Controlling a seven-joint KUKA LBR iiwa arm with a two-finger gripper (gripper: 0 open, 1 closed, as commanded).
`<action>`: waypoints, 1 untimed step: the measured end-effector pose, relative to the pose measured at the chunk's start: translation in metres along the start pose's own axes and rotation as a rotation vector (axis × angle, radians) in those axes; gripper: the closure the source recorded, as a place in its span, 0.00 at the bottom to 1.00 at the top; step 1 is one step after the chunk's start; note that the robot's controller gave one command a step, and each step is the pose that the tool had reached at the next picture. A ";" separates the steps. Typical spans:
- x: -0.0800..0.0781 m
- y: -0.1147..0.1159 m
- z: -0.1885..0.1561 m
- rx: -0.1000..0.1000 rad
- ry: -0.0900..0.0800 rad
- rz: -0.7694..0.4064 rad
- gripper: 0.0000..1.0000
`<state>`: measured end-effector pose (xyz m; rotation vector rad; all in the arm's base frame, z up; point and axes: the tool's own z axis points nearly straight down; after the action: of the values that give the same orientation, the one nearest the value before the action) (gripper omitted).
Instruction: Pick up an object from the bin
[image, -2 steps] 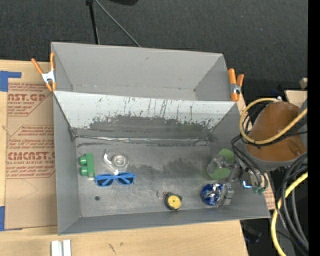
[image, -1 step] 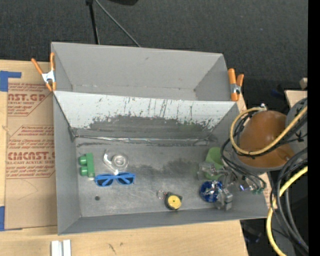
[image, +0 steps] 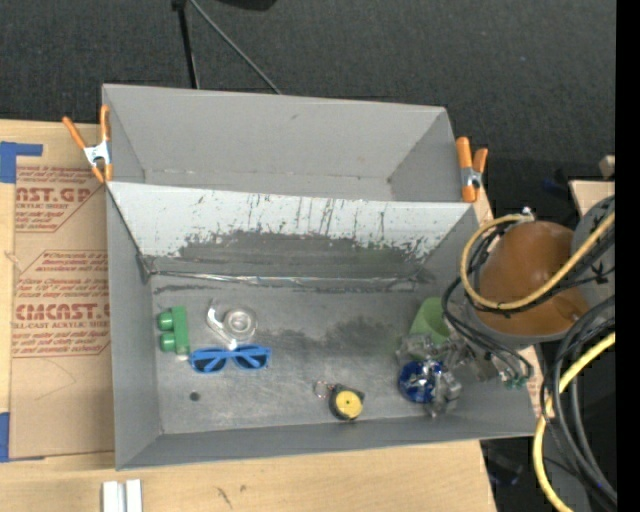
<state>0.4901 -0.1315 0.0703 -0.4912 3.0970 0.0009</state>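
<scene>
Field notes, standing by the bin.

- The arm comes in from the right side of the view. Its orange wrist cover (image: 530, 275), ringed with cables, hangs over the right wall of the grey bin (image: 300, 150).
- The gripper (image: 437, 383) is low in the front right corner, down near the floor.
- A small shiny blue thing (image: 412, 380) lies right against the gripper, on its left side as seen from the camera. It looks crumpled or knobbly, with no clear long axis, and I can't say what kind of thing it is. I judge this to be the pick.
- Whether the gripper is parted or closed I cannot tell, as metal and cable tangle together there. I also can't say whether the blue thing is gripped or only touched.
- A pale green thing (image: 430, 318) sits just behind the gripper, toward the back wall and partly under the cables.
- A yellow disc on a small ring (image: 347, 404) lies further left along the front wall, apart from the gripper.
- Well off on the left are blue sunglasses (image: 230, 358), a clear round cap-like piece (image: 237, 322) and a green block (image: 173, 332).

Judgement: the coming move turns on that small leftward offset. If the blue thing is not yet caught, the gripper needs only a slight shift left, not a reach. The right wall and front wall are close, which leaves little room to swing.
</scene>
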 end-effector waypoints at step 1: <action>0.004 -0.006 -0.109 0.004 -0.002 -0.004 1.00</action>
<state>0.4879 -0.1387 0.1791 -0.4968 3.0937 -0.0053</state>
